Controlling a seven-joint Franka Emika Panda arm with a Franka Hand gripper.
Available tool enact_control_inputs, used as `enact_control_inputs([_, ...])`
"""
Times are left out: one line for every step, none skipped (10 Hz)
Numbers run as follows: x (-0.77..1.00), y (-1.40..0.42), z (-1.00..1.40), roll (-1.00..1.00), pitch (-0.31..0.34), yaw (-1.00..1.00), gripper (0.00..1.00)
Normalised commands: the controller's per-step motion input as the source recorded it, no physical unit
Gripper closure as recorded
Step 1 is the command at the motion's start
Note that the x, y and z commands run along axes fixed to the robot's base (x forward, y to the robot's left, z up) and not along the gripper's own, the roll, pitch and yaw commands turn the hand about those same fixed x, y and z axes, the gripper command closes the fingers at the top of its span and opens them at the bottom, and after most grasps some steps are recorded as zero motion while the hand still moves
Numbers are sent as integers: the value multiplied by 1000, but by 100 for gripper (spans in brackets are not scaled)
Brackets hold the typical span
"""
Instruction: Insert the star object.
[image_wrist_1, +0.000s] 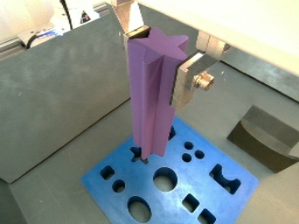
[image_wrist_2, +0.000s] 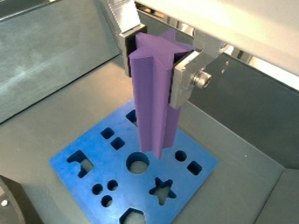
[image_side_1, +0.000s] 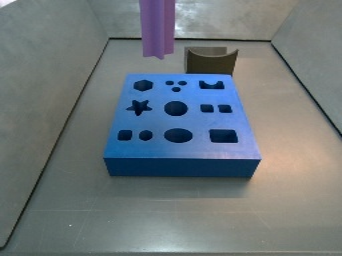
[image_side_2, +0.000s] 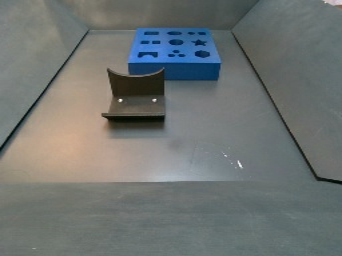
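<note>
Gripper (image_wrist_1: 158, 66): clamped on the upper end of the star object (image_wrist_1: 152, 96), held upright above the blue holed block (image_side_1: 182, 125), clear of it. Dark brown curved block (image_side_2: 135, 94): on the floor, well apart from the blue block.

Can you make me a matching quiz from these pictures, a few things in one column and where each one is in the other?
Things:
1. star object
2. blue holed block
3. dark brown curved block
4. gripper

Places or states:
A. lying flat on the floor, its star-shaped hole empty
B. jaws shut on the purple prism
C. held upright above the block
D. standing on the floor apart from the blue block

Pairs: 1-C, 2-A, 3-D, 4-B
</note>
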Motion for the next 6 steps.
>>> enact_control_inputs([20, 0, -17, -19, 0, 0, 100])
enact_control_inputs([0, 0, -577, 43, -57, -354, 100])
enact_control_inputs([-186, 146, -957, 59, -27, -571, 100])
enact_control_inputs([-263, 189, -994, 46, -20, -503, 100])
enact_control_inputs([-269, 209, -989, 37, -41, -446, 100])
enact_control_inputs([-306, 260, -986, 16, -89, -286, 100])
